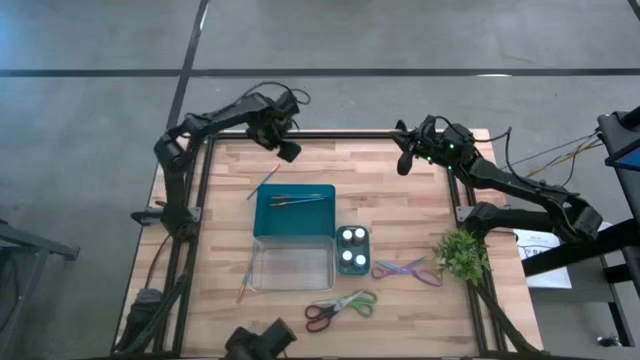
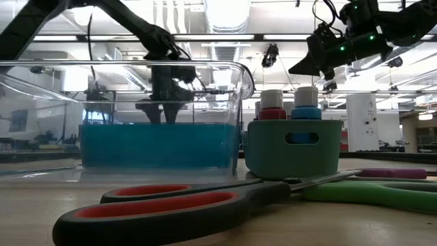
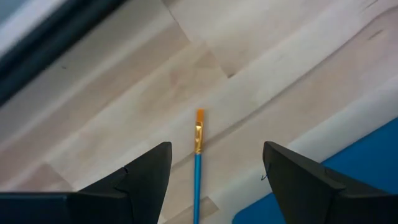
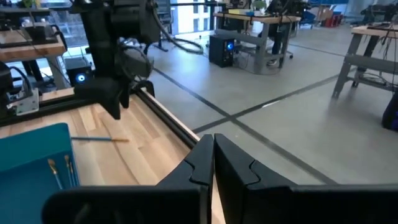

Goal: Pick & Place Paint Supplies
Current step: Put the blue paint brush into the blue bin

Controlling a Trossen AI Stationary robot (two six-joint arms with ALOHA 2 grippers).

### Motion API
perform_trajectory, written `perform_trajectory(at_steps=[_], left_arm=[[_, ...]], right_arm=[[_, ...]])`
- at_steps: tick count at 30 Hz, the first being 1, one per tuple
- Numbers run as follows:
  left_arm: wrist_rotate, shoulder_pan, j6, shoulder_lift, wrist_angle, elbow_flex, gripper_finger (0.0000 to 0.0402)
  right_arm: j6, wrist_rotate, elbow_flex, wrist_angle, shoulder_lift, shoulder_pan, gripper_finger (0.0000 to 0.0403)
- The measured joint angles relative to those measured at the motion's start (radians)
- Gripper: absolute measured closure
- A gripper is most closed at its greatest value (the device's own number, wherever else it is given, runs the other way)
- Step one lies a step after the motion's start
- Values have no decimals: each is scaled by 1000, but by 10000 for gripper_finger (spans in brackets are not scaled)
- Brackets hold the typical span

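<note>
Your left gripper (image 3: 214, 177) hangs spread above the blue-handled brush (image 3: 198, 165), not touching it.

Nearest you, the red-green scissors (image 1: 338, 309) lie on the table (image 1: 400, 180) in front of the clear container (image 1: 292, 266); the purple scissors (image 1: 408, 270) sit beside the paint bottles (image 1: 352, 249). Farther back, two brushes (image 1: 298, 199) rest in the teal bin (image 1: 292, 219). The blue-handled brush lies just beyond it. Your right gripper (image 1: 404, 162) waits at the far edge, fingers pressed together, empty.

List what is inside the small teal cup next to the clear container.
Teal cup: white-capped paint bottles, four caps from above. Its wall hides their lower bodies and the cup's bottom.
</note>
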Motion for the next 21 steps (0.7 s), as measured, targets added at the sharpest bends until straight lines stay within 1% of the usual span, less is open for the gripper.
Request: perform_trajectory(at_steps=[7,10,16,21], left_arm=[[-43,-50,-31,74,-3,-11,143],[-43,-57,-32,105,0,-21,152],[-43,-50,-24,124,55,-37,202],[-43,-28,26,123,70,-39,239]], right_arm=[[-1,0,-13,-12,0,0,394],[-5,0,-14,-21,0,0,393],[-9,0,-14,-21,0,0,394],[-8,0,-14,-21,0,0,394]])
